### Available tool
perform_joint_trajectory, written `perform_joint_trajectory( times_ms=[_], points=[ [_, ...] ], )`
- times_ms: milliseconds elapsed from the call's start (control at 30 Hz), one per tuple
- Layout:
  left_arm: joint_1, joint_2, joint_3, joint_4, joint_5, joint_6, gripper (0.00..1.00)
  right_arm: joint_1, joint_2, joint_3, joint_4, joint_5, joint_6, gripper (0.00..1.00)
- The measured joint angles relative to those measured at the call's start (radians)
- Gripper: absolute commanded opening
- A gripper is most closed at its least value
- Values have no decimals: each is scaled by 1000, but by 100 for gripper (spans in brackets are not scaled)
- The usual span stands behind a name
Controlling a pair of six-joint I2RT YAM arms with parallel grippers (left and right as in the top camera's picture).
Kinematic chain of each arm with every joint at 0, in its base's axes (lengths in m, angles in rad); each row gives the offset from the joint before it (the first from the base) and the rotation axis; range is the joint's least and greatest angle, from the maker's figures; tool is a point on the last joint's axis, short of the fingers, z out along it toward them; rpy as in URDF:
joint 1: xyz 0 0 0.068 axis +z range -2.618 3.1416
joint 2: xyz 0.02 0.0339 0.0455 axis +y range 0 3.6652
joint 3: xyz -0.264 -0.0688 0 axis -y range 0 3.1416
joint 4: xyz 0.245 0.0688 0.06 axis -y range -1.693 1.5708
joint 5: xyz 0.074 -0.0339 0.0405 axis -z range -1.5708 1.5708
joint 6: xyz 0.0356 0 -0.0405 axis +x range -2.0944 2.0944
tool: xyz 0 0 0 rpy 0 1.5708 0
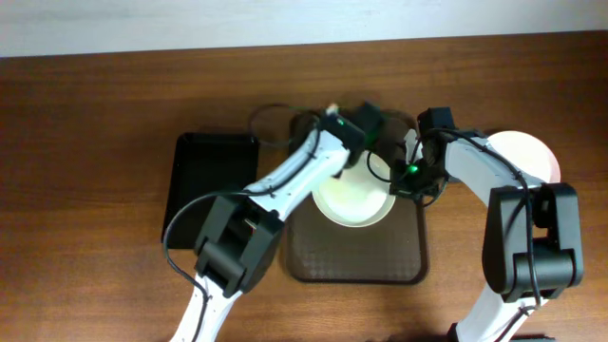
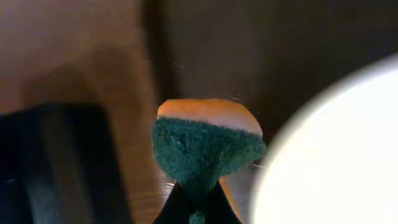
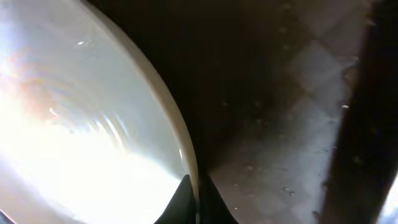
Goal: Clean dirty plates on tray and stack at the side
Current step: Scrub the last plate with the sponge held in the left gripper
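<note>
While the right gripper [image 3: 196, 202] pinches the rim of a round white shallow plate [image 3: 81, 124], jaws closed to the edge's thickness, that plate lies on the large brown rectangular tray [image 3: 280, 118]; edge lifted or flat, cannot tell. The left gripper [image 2: 194, 208] is clamped on a green-and-orange scouring sponge [image 2: 205, 146], plate rim just beside it. A second white plate [image 1: 528, 152] sits behind the right gripper on the brown wooden desk [image 1: 95, 114], off the tray. A small black tray [image 1: 214, 180] lies well apart from both.
</note>
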Motion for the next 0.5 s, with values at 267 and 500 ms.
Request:
perform_joint_trajectory(
  times_ms=[267, 500],
  points=[
    [280, -41, 293, -420, 226, -46, 0, -1, 0, 2, -2, 10, 0, 4],
    [608, -97, 44, -286, 434, 23, 0, -2, 0, 3, -4, 12, -1, 4]
  ],
)
